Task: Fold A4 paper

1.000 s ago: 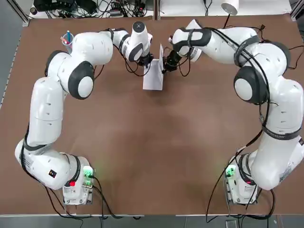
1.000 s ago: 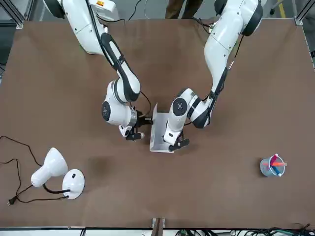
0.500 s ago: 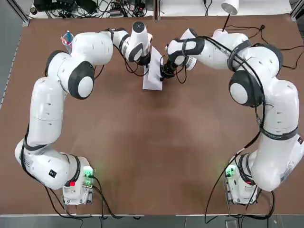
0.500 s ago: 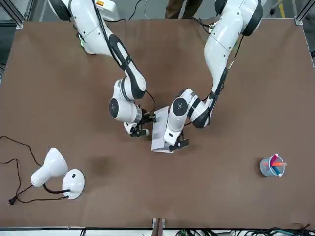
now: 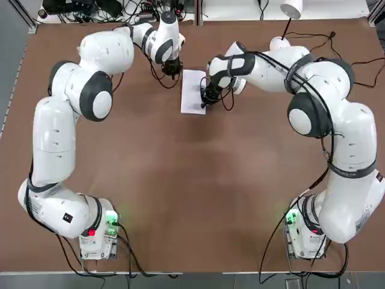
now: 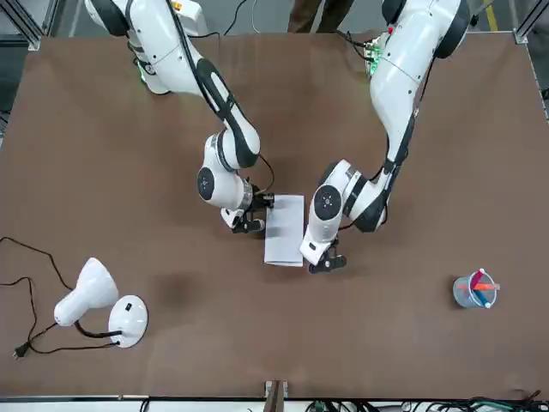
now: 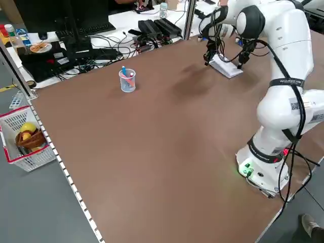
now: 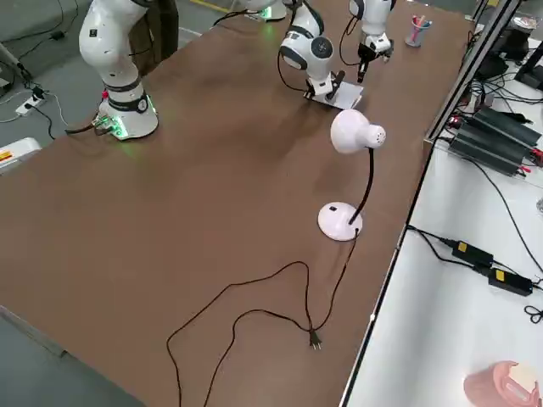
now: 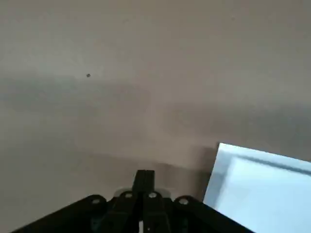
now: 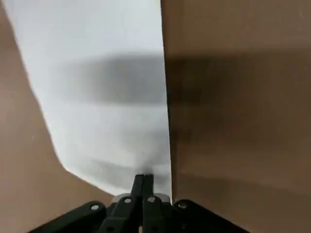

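Note:
The A4 paper [image 5: 192, 91] lies folded into a narrow white rectangle, flat on the brown table [image 5: 192, 180]. It also shows in the front view as the same paper [image 6: 284, 230]. My right gripper [image 5: 203, 101] is shut, its tips down on the paper's right edge near the corner closer to the bases. In the right wrist view the closed fingertips [image 10: 143, 187] rest at the sheet's [image 10: 107, 97] border. My left gripper [image 5: 171, 71] is shut and holds nothing. It hangs just off the paper's far left corner. The left wrist view shows that corner [image 9: 262, 189] beside its fingers [image 9: 144, 182].
A white desk lamp [image 6: 94, 296] with a round base [image 6: 127, 320] and a trailing cable stands at the table's far right side. A clear cup of pens [image 6: 473, 290] stands at the far left. Cables and power strips lie beyond the far edge.
The paper's raised flap has come down flat. My left gripper has let go and drawn away to the far left corner. My right gripper has slid over onto the paper's right edge.

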